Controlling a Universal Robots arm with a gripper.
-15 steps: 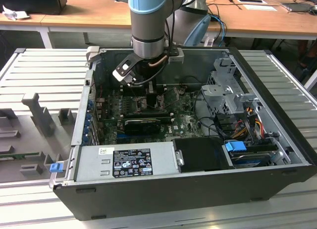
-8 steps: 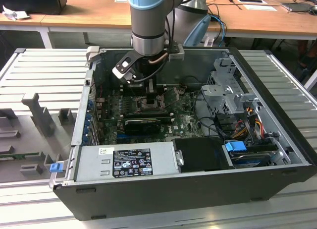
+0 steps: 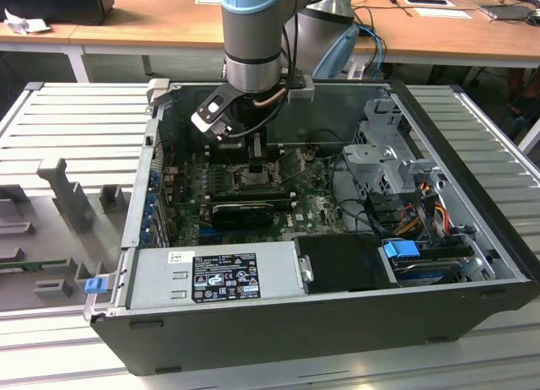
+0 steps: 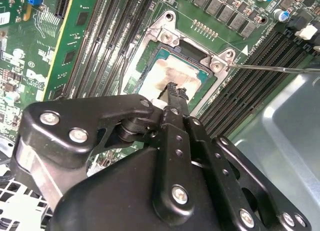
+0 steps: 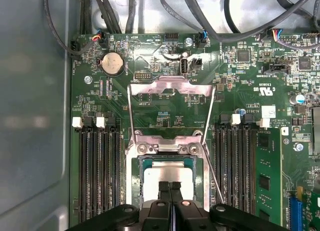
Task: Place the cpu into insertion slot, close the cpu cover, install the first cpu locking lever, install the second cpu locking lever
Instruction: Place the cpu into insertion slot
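The pincer [image 5: 170,186] has its fingers pinched together with nothing between them, tips right down on the cpu [image 5: 167,172]; whether they're actually touching it, can't tell. The cpu is sitting flat in the slot [image 5: 131,177]. Just past that, the cover [image 5: 170,85] is flipped open and lying back over the board, with thin levers [image 5: 131,111] angling along both sides. In the exterior view the arm reaches down into the open case [image 3: 278,331].

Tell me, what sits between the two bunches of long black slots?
In the first wrist view, the silvery-rimmed square dark socket holding the flat silver-grey square chip.
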